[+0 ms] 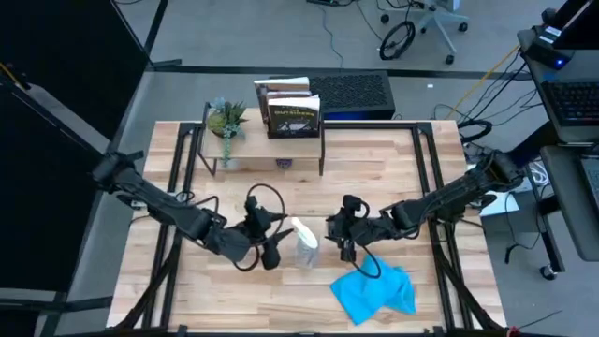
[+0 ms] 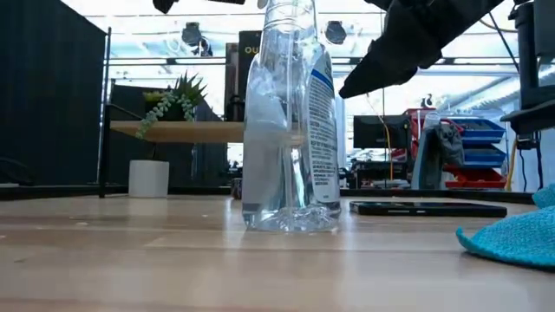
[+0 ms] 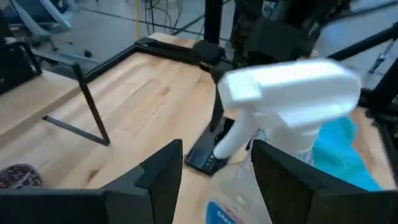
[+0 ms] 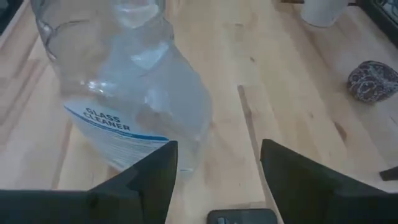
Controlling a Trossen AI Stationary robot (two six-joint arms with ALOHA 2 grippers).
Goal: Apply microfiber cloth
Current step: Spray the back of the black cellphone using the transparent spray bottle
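From above, the microfiber cloth (image 1: 374, 293) lies crumpled on the wooden surface (image 1: 187, 295), near the front edge and to the right of the middle. The glass cleaner spray bottle (image 1: 306, 245) stands upright just past it. The left end effector (image 1: 271, 251) is right beside the bottle on one side. The right end effector (image 1: 347, 245) is on the other side, close to the far edge of the cloth. A plant (image 1: 226, 120) and a book (image 1: 292, 113) sit on a small shelf at the back.

From the low view, the bottle (image 2: 289, 121) stands tall in the middle. A black phone (image 2: 427, 209) lies flat behind it, and only a corner of the cloth (image 2: 513, 240) shows at the side.

In the left wrist view, the left end effector (image 3: 214, 171) has its fingers spread wide, with the white spray head (image 3: 289, 93) just ahead of the gap. It holds nothing. The phone (image 3: 211, 152) and a bit of cloth (image 3: 339, 152) lie past it.

In the right wrist view, the right end effector (image 4: 214, 168) is also spread wide and holds nothing. The bottle (image 4: 127, 93) is close in front, and the end of the phone (image 4: 242, 217) shows at the edge.

I think the step now is to pick up the bottle. Both arms are near it, so both look right for the job. They should close in on the bottle gently so they do not knock it over. Then they should grip it firmly and lift a little.
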